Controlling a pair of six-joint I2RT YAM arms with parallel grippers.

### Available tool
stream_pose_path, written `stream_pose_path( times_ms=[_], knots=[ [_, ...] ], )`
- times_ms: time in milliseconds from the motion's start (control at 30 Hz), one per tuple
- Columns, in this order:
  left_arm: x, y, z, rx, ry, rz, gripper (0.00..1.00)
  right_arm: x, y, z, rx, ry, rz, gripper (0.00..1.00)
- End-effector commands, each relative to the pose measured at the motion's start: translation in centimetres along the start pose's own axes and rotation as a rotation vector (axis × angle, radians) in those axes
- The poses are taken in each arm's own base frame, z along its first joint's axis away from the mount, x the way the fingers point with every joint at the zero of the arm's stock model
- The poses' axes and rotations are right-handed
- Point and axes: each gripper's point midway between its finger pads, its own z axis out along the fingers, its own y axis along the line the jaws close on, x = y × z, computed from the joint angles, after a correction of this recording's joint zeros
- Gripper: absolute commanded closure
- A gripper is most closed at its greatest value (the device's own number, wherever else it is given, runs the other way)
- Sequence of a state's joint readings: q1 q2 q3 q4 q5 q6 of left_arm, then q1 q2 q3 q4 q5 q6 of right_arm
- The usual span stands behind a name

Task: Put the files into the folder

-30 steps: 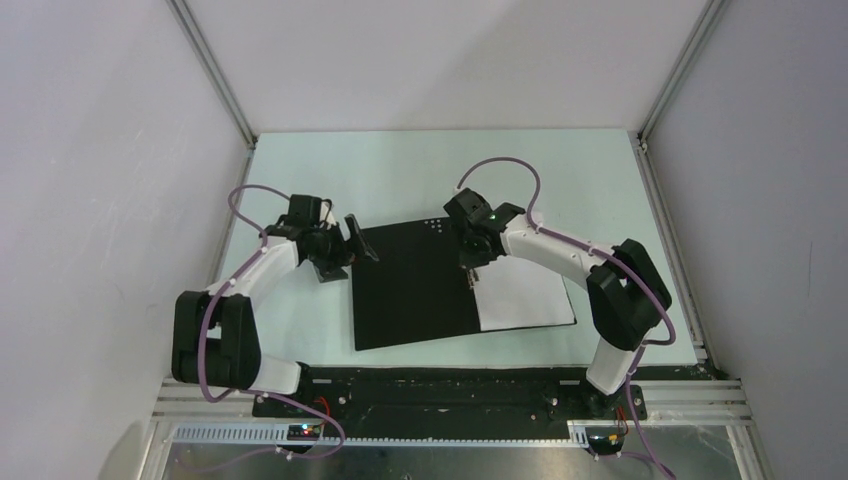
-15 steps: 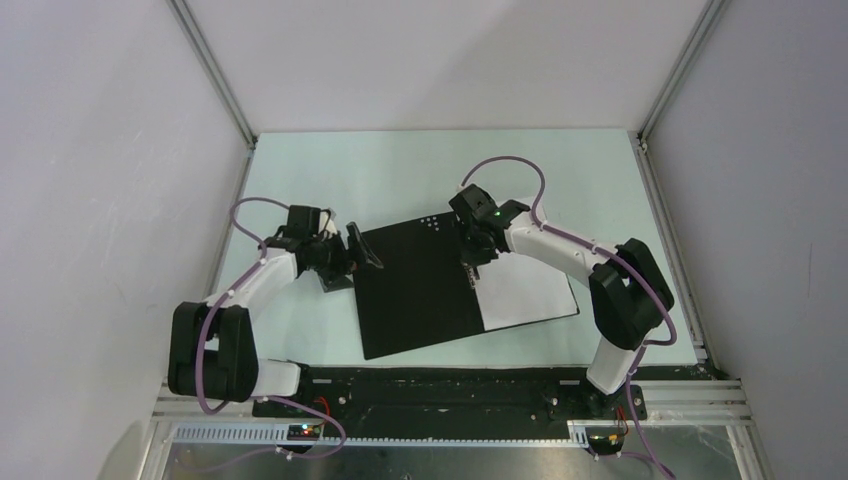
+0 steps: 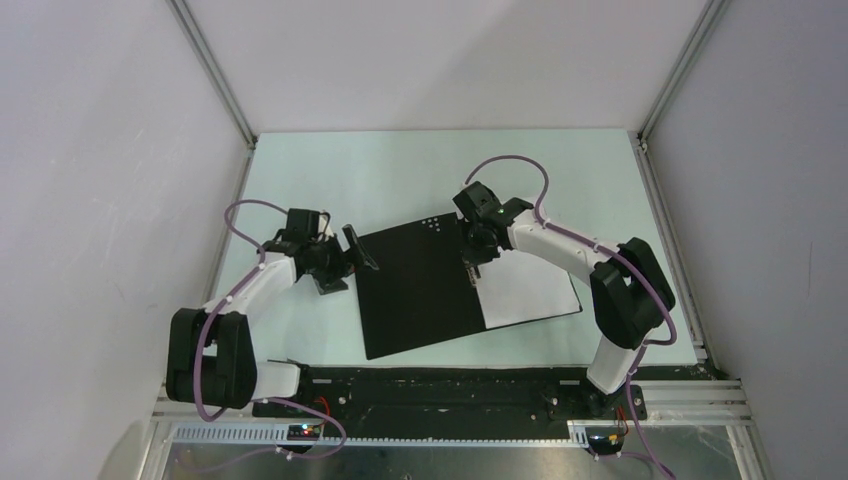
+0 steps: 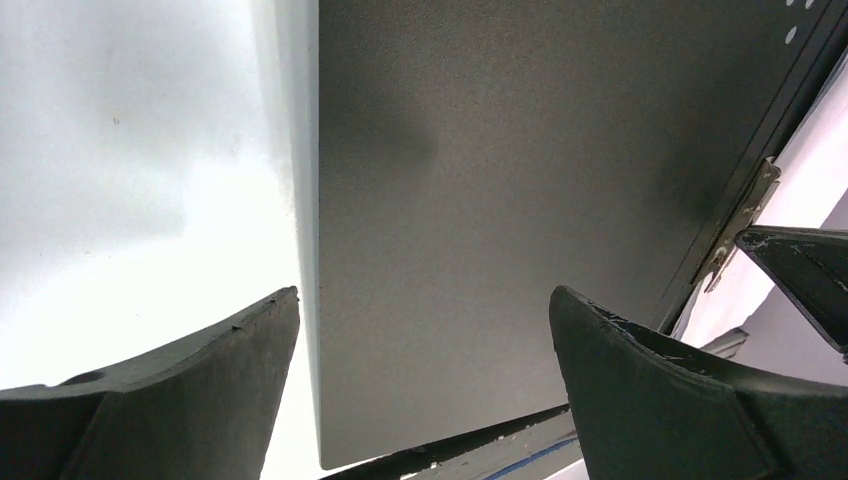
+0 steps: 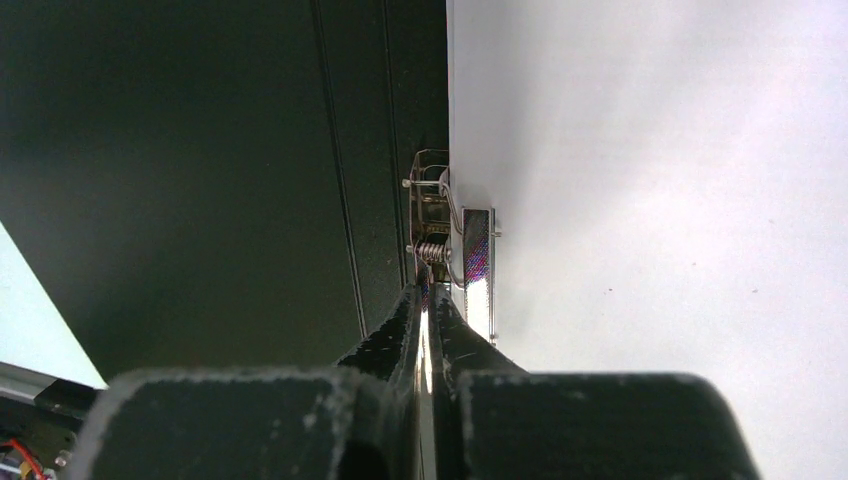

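The flat rectangular folder (image 3: 415,290) lies open, black inside facing up, in the middle of the pale green desk (image 3: 400,170); the thin plain white paper files (image 3: 530,290) lie on its right half, their left edge against the spine; the silver metal spine clip (image 5: 450,235) sits at that edge; the right gripper (image 3: 472,268) is down on the clip, its pads pinched narrow on a thin bright strip of the clip's lever; the left gripper (image 3: 348,262) hovers at the folder's left edge with its jaws spread wide, holding nothing; in the left wrist view that edge runs between its fingers (image 4: 200,400), resting on the desk.
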State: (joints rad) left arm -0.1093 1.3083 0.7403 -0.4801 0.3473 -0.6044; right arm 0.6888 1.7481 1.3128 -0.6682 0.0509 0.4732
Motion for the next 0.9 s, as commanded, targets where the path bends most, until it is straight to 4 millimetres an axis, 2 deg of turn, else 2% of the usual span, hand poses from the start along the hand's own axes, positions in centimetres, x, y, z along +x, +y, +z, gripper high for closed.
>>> stream_pose_path(
  times_ms=[0, 300, 400, 500, 567, 600, 633, 733, 867],
  knots=[
    [0.0, -0.7, 0.4, 0.034, -0.002, 0.012, 0.0, -2.0, 1.0, -2.5, -0.076, -0.074, 0.027, 1.0],
    [0.4, -0.5, 0.9, 0.036, 0.003, 0.002, 0.0, -2.3, 0.7, -3.7, -0.115, -0.071, 0.043, 1.0],
    [0.4, -0.4, 1.3, 0.032, 0.002, -0.001, 0.0, -2.1, 0.2, -3.3, -0.087, -0.065, 0.038, 1.0],
    [0.4, -0.8, 1.2, 0.032, -0.008, 0.003, 0.0, -1.2, -0.3, -1.6, -0.02, -0.054, 0.007, 1.0],
    [0.2, -0.9, 1.0, 0.027, -0.025, -0.001, 0.0, -0.5, -0.3, -0.3, 0.036, -0.052, -0.028, 0.87],
    [0.0, -0.8, 0.9, 0.019, -0.042, -0.003, 0.0, -0.1, -0.7, 0.7, 0.079, -0.047, -0.044, 0.76],
    [0.0, -0.8, 0.8, 0.015, -0.048, -0.012, 0.0, 0.3, -0.2, 1.1, 0.091, -0.047, -0.07, 0.74],
    [-0.2, -0.6, 0.7, 0.004, -0.065, -0.027, 0.0, 1.3, -0.7, 3.1, 0.17, -0.037, -0.113, 0.71],
    [-0.3, -0.6, 0.5, 0.005, -0.077, -0.022, 0.0, 1.7, -0.6, 4.5, 0.205, -0.043, -0.165, 0.69]
  ],
)
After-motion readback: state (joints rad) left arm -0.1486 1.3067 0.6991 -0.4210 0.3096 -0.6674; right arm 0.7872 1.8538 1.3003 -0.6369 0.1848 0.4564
